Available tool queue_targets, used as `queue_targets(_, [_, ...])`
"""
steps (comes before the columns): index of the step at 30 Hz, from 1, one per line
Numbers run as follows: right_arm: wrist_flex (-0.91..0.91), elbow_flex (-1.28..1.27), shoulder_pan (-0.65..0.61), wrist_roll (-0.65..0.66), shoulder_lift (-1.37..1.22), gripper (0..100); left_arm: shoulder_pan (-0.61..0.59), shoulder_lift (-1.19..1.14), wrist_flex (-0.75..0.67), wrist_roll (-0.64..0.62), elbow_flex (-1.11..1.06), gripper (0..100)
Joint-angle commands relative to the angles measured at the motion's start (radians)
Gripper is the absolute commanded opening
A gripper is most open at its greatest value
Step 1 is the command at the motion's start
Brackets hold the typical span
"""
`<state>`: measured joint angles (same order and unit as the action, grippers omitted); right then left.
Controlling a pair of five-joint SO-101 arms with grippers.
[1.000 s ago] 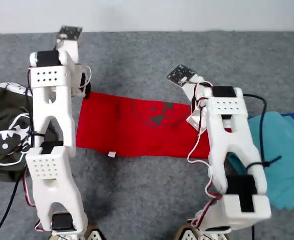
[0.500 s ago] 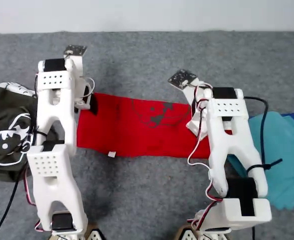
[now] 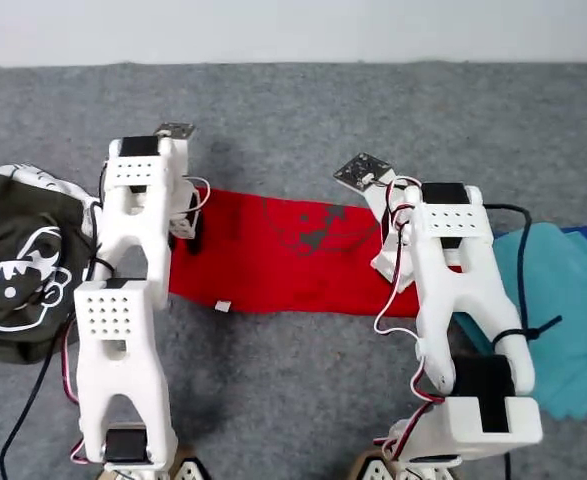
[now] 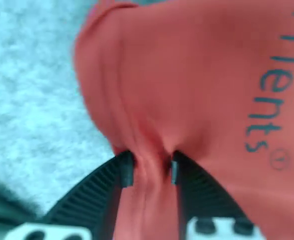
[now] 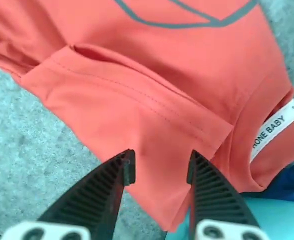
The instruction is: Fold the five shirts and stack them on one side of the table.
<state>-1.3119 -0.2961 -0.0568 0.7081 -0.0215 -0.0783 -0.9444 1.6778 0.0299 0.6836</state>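
Observation:
A red shirt [image 3: 283,255], folded into a long strip with a dark print, lies across the middle of the grey table. My left gripper [image 3: 189,226] is at its left end, closing on a ridge of red cloth [image 4: 148,150]; the left gripper [image 4: 149,170] has cloth bunched between its fingers. My right gripper [image 3: 388,240] hovers over the shirt's right end. There the right gripper [image 5: 160,167] stands open above the collar edge, near the white neck label [image 5: 276,131], with nothing held.
A dark olive shirt [image 3: 13,270] with a white print lies bunched at the table's left edge. A teal shirt [image 3: 563,310] lies at the right with a blue one [image 3: 578,235] showing under it. Bare grey table [image 3: 293,120] stretches behind the arms.
My left arm has moved to the right and down onto the shirt's left end, covering part of the red strip. The right arm has barely moved.

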Motion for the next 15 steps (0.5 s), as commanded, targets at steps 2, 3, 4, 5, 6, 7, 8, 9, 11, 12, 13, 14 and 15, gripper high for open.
queue_targets(2, [-0.002,0.005,0.016,-0.008,0.061,18.4,0.018,-0.037,-0.003,-0.008,0.005,4])
queue_targets(3, [-0.002,0.005,0.016,-0.008,0.061,18.4,0.017,-0.032,0.0,-0.008,0.019,2])
queue_targets(4, [-0.004,0.005,0.016,-0.008,0.061,18.4,0.015,-0.032,0.015,-0.008,0.044,1])
queue_targets(5, [-0.004,0.005,0.016,-0.008,0.061,18.4,0.017,-0.032,0.041,-0.008,0.081,1])
queue_targets(6, [-0.005,0.005,0.016,-0.008,0.061,18.4,0.021,-0.032,0.075,-0.008,0.127,1])
queue_targets(7, [-0.007,0.005,0.016,-0.008,0.061,18.4,0.025,-0.031,0.08,-0.009,0.162,1])
queue_targets(8, [-0.01,0.005,0.016,-0.008,0.061,18.4,0.029,-0.026,0.078,-0.009,0.191,1])
queue_targets(9, [-0.013,0.005,0.016,-0.008,0.061,18.4,0.037,-0.014,0.078,-0.009,0.206,1])
queue_targets(11, [-0.021,0.005,0.018,-0.008,0.061,18.4,0.066,0.025,0.078,-0.009,0.213,1])
queue_targets(12, [-0.031,0.005,0.018,-0.008,0.061,18.4,0.089,0.051,0.078,-0.009,0.213,1])
queue_targets(13, [-0.036,0.005,0.018,-0.008,0.062,18.4,0.112,0.077,0.078,-0.009,0.213,1])
queue_targets(14, [-0.042,0.005,0.018,-0.009,0.062,18.4,0.146,0.104,0.078,-0.009,0.213,1])
queue_targets(15, [-0.048,0.005,0.019,-0.009,0.062,18.4,0.181,0.132,0.078,-0.009,0.213,1])
